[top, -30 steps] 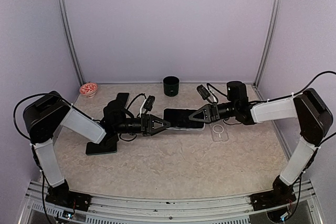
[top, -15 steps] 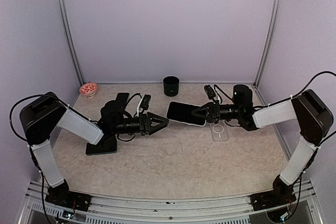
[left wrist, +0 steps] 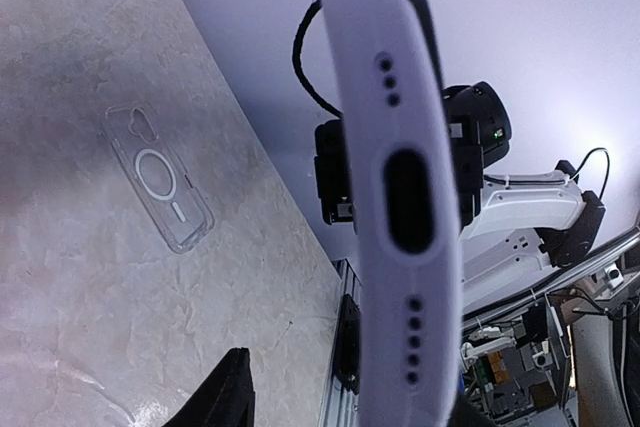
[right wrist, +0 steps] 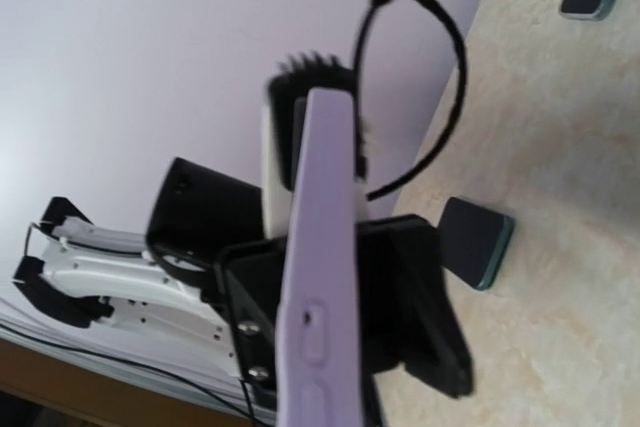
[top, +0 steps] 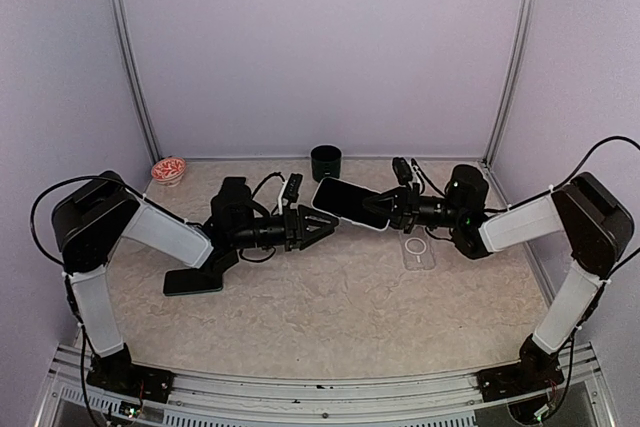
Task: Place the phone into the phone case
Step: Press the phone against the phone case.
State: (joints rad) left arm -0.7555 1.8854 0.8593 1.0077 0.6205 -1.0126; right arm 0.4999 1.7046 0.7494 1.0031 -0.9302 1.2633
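From above, the phone (top: 350, 204) hung in the air over the surface (top: 330, 317), left of the clear phone case (top: 418, 252), which lay flat. The right tool (top: 392, 209) pinched the phone's right end. The left tool (top: 322, 222) stood spread at the other end, contact unclear. The long axis ran across the view, dark screen up — crosswise to the case's near-far axis.

In the left wrist view the port end (left wrist: 400, 197) faced the lens, with one dark finger (left wrist: 228, 397) apart from it.

In the right wrist view the phone (right wrist: 320, 277) showed edge-on, side buttons visible, pointing at the left tool.

I judged it a stiff, slick, breakable slab — best gripped across the faces near one end, leaving the rim free for the thin, slide-prone case.
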